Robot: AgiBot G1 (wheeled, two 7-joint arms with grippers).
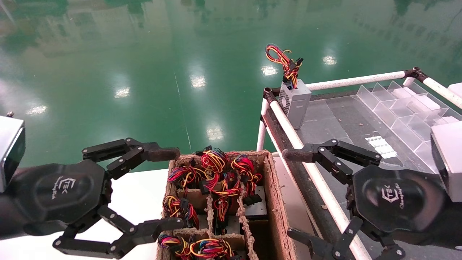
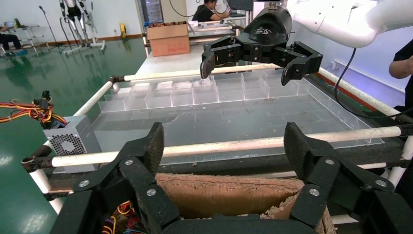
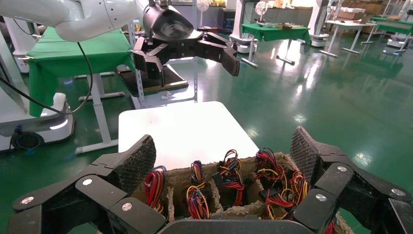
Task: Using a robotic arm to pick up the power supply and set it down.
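One silver-grey power supply stands upright on the cart's far left corner, with looped red, yellow and orange wires on top; it also shows as the power supply in the left wrist view. Several alike sit in the brown carton, wire bundles up. My left gripper is open at the carton's left edge and holds nothing. My right gripper is open at the carton's right edge, over the cart rail, and is also empty. Each wrist view shows its own jaws wide apart: left gripper, right gripper.
The cart has white pipe rails and a grey top with a clear divider tray at its right. The carton rests on a white table. Green floor lies beyond. A person stands past the cart.
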